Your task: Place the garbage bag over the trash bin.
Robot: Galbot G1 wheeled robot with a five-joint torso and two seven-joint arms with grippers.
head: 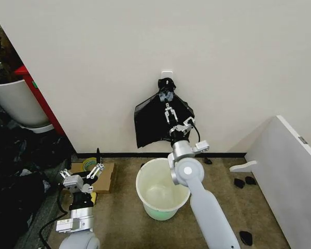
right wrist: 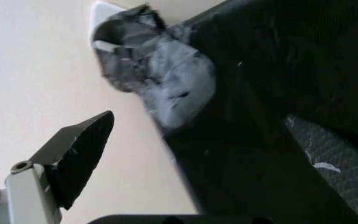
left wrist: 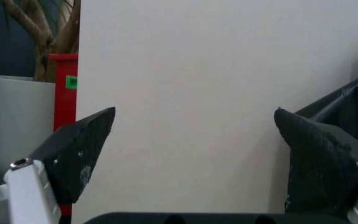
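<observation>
The trash bin, a cream-white bucket with a pale green base, stands open and unlined on the floor by the wall. The garbage bag as a loose single bag is out of view. A flat black bunch of bags hangs from a white hook above the bin. My right gripper is raised against this bunch just under the hook; its fingers stand open, with the gathered plastic between them in the right wrist view. My left gripper waits low at the left, open and empty.
A large white plant pot beside a red box stands at the left. A cardboard box with a tape roll lies beside my left arm. A white panel leans at the right, with small dark objects on the floor.
</observation>
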